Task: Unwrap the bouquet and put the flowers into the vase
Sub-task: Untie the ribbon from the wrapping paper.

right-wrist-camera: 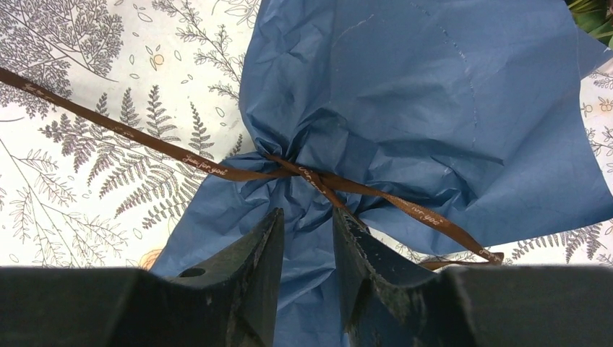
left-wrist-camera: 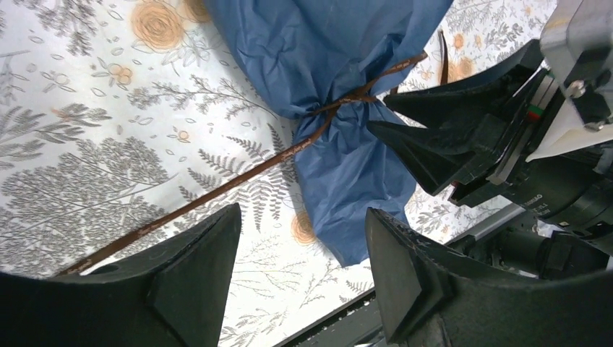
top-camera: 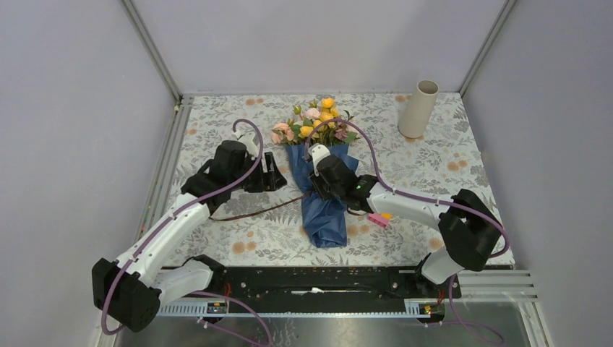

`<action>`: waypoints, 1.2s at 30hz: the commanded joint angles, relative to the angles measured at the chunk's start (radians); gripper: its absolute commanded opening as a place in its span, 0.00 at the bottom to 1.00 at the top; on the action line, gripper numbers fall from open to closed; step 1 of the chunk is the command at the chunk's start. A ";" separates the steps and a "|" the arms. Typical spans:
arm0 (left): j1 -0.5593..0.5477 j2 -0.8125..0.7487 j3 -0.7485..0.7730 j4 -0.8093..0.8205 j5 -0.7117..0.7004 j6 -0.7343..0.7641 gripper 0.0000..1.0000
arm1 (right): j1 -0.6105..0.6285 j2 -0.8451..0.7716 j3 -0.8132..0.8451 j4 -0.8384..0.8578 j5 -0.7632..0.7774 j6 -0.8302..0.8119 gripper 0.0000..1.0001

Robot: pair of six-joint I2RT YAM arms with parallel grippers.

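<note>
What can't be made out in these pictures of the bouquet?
Flowers, lower stems: every view, wrapped in blue paper.
Brown ribbon, left end: left wrist view, behind a left claw finger; top view, under the left arm.
Whether the right claw touches the paper: right wrist view, depth unclear.
Vase interior: top view, hidden by its wall.

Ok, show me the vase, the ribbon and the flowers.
vase [top-camera: 418,110]: top view, middle of its beige side.
ribbon [right-wrist-camera: 311,176]: right wrist view, its knot.
flowers [top-camera: 326,116]: top view, a yellow rose head.

Floral-clothed table [top-camera: 434,159] with bouquet [top-camera: 327,217], ribbon [top-camera: 253,212], upright vase [top-camera: 418,108].
</note>
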 commanded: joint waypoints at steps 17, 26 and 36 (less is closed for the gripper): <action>0.122 -0.001 0.072 -0.032 0.030 0.134 0.68 | 0.010 0.009 -0.015 0.019 0.044 -0.027 0.42; 0.136 -0.005 0.067 -0.027 0.036 0.132 0.68 | 0.009 0.071 0.058 0.001 0.045 -0.060 0.42; 0.149 -0.010 0.060 -0.021 0.049 0.129 0.68 | 0.009 0.088 0.030 0.013 0.055 -0.047 0.40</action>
